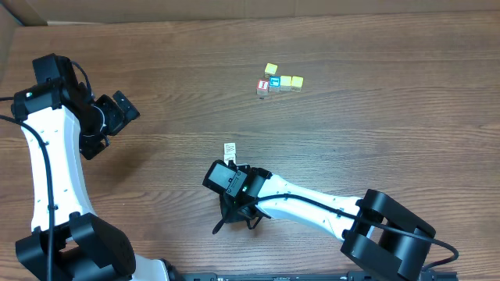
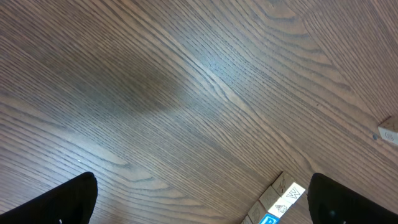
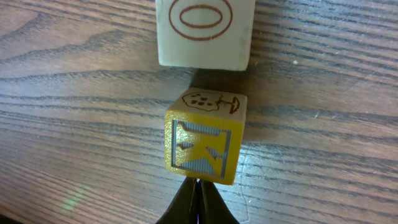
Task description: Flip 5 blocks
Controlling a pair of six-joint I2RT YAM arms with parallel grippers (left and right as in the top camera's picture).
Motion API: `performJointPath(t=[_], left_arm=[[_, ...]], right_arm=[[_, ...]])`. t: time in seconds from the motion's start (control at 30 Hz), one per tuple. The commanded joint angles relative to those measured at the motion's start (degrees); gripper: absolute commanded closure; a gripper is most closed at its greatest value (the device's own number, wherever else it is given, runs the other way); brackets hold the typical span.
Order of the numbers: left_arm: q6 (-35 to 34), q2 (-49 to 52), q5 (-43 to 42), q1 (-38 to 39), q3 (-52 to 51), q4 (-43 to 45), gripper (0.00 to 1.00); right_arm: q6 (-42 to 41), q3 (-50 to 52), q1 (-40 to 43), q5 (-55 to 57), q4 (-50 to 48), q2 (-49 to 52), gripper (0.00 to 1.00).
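A yellow block (image 3: 202, 138) lies on the table right in front of my right gripper (image 3: 198, 186). That gripper is shut, and its closed tips touch the block's near lower edge without holding it. Just beyond lies a cream block (image 3: 204, 31) with a red oval on its face, seen from above as the cream block (image 1: 230, 148) ahead of the right gripper (image 1: 232, 165). A cluster of blocks (image 1: 280, 80) sits further back, with a blue-faced one (image 1: 274, 82) in it. My left gripper (image 1: 122, 108) hovers open at the far left. Its view catches cream blocks (image 2: 291, 194) and the blue P block (image 2: 268, 219).
A red-faced cube (image 1: 263, 85) sits at the left end of the cluster. The wooden table (image 1: 375, 140) fills the view. The right arm (image 1: 328, 209) stretches in from the bottom right, and the left arm (image 1: 47, 156) stands along the left edge.
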State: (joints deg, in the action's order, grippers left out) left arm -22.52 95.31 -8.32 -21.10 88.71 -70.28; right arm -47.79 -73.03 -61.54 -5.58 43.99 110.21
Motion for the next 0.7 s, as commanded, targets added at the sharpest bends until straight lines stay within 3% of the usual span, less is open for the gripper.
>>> performJointPath(t=[0.0,0.67], left_arm=[[-0.20,0.04,-0.07,0.28,-0.48,0.04,0.00],[-0.20,0.04,-0.07,0.28,-0.48,0.04,0.00]], right_arm=[[-0.55,0.26,0.26,1.46,-0.48,0.28,0.96],[-1.77,0.26,0.26,4.72,-3.41,0.28,0.96]])
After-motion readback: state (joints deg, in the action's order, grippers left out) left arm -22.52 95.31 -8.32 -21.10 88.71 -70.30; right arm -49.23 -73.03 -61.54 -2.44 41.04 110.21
